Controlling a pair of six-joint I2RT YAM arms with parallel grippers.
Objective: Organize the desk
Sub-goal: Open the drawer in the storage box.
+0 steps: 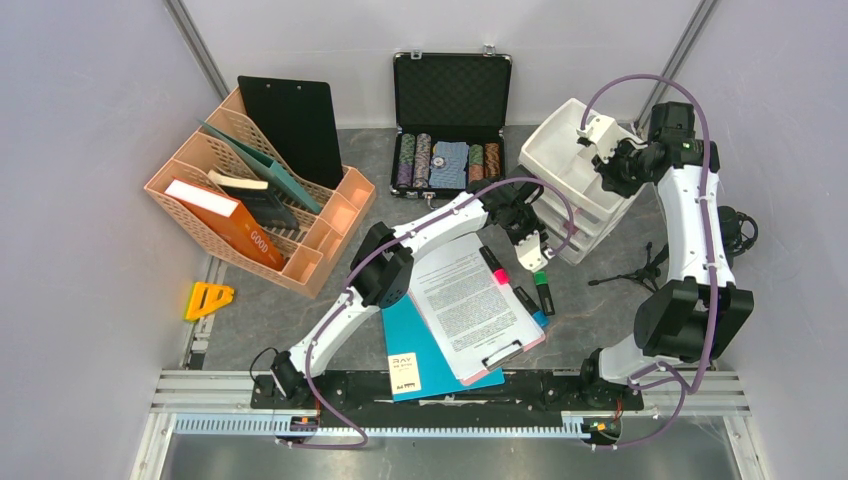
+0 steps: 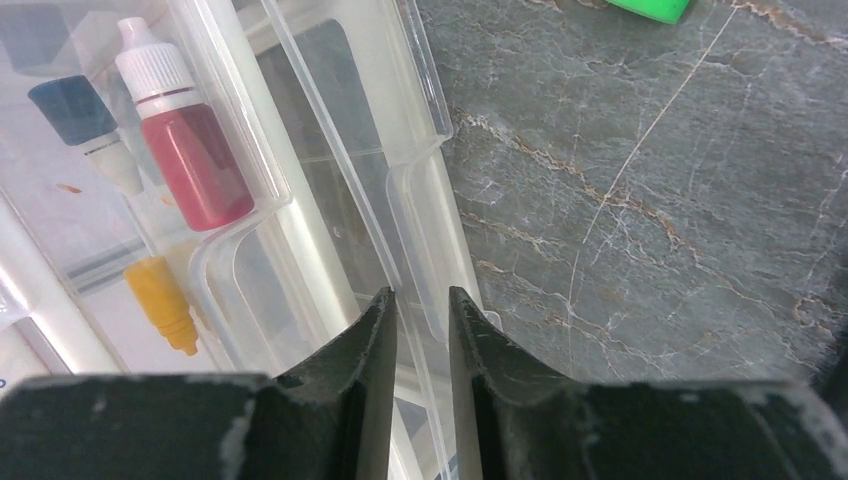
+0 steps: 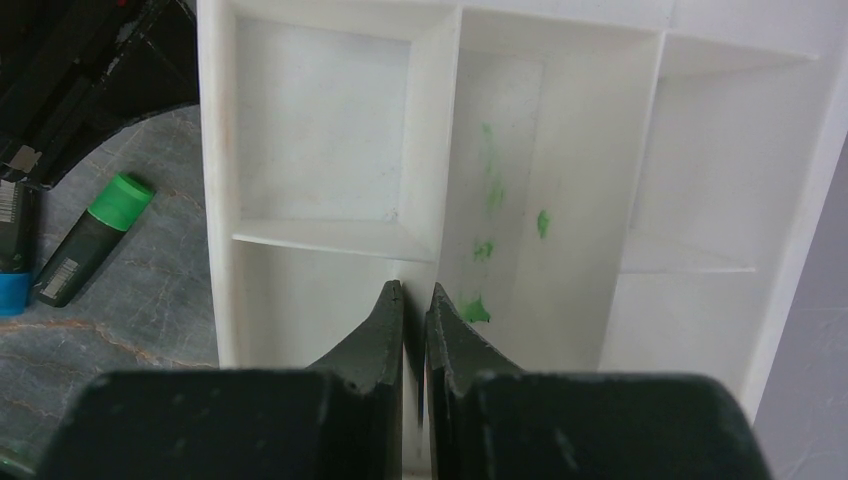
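Top external view: the desk, dark grey and stone-patterned, fills the middle of the frame between pale walls. Right of centre, the left gripper meets a stack of plastic drawers. Its wrist view shows narrow jaws astride a clear drawer lip; I cannot tell whether they pinch it. At upper right, the right gripper, jaws closed, hangs over a white divided tray.

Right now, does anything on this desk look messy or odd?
Yes. Green smears stain the white tray's middle compartment. A clipboard lies askew over a teal folder, and highlighters lie loose on the desk.
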